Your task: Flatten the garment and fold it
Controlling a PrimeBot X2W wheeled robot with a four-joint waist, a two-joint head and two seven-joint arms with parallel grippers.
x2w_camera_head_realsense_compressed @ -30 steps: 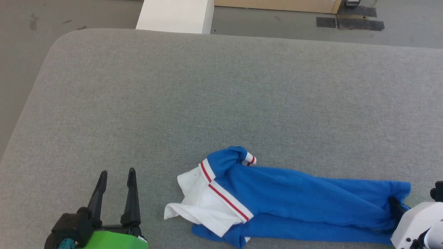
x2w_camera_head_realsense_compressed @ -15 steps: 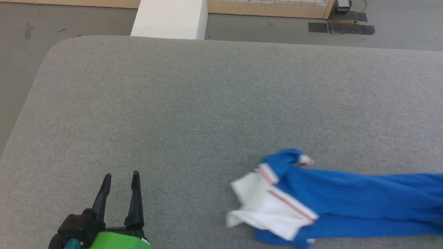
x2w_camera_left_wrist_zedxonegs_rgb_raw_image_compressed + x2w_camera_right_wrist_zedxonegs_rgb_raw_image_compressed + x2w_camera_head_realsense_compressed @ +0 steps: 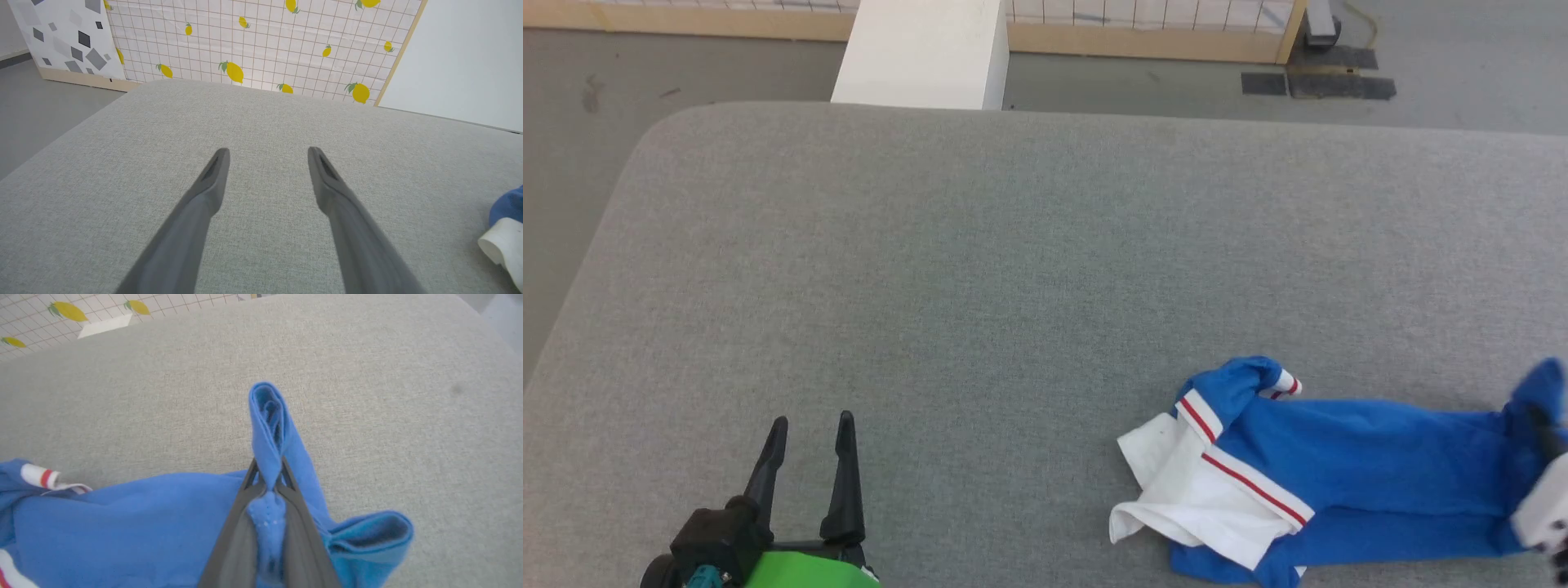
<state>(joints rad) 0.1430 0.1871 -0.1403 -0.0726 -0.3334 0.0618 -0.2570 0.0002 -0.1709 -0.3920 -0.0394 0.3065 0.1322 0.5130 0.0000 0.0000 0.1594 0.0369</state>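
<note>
The royal-blue jersey T-shirt (image 3: 1347,482) is lying bunched into a long roll near the front right of the grey padded table (image 3: 1013,245), its white, red-striped part spilling toward the middle. The right gripper (image 3: 268,467) is pinching a raised fold of blue cloth at the shirt's right end. The right wrist view is giving the close look, with both dark fingers clamped on the fabric and a loop of it standing up past the tips, while from the head view that end is sitting partly behind the gripper's pale housing. The left gripper (image 3: 813,418) is waiting at the front left, well apart from the shirt, its jaws spread wide with nothing between them. Its wrist view is adding a lemon-print grid panel (image 3: 253,41) behind the table and a corner of the shirt at the right edge, and the head view is taking in a white block (image 3: 923,53) beyond the far edge.
</note>
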